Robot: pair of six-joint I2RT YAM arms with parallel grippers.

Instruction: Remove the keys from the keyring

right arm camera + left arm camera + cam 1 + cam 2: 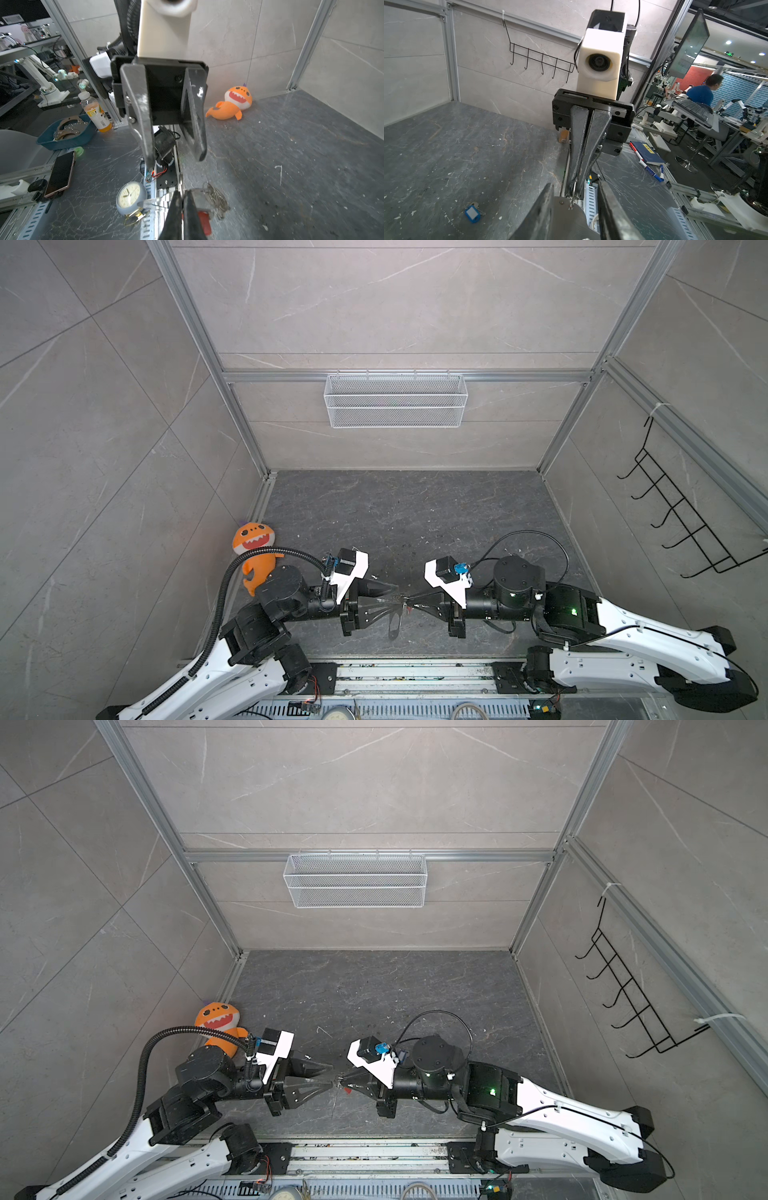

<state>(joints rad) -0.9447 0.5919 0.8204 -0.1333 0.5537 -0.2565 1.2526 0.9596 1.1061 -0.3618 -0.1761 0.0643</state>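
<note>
In both top views my two grippers meet tip to tip over the front of the dark floor. My right gripper [409, 602] [340, 1080] [180, 194] is shut on the keyring's thin silver ring [181, 182] [574, 190]. A red-tagged key [204, 222] hangs blurred beside its fingers. The grey fob [566, 218] [394, 624] dangles below the ring, between the spread fingers of my left gripper [398, 596] [331, 1074] [576, 185], which is open and grips nothing. A blue-tagged key [472, 213] lies loose on the floor.
An orange plush toy [255, 551] [232, 104] lies by the left wall. A white wire basket [395, 400] hangs on the back wall and a black hook rack [681, 514] on the right wall. A clock [131, 197] sits beyond the front rail.
</note>
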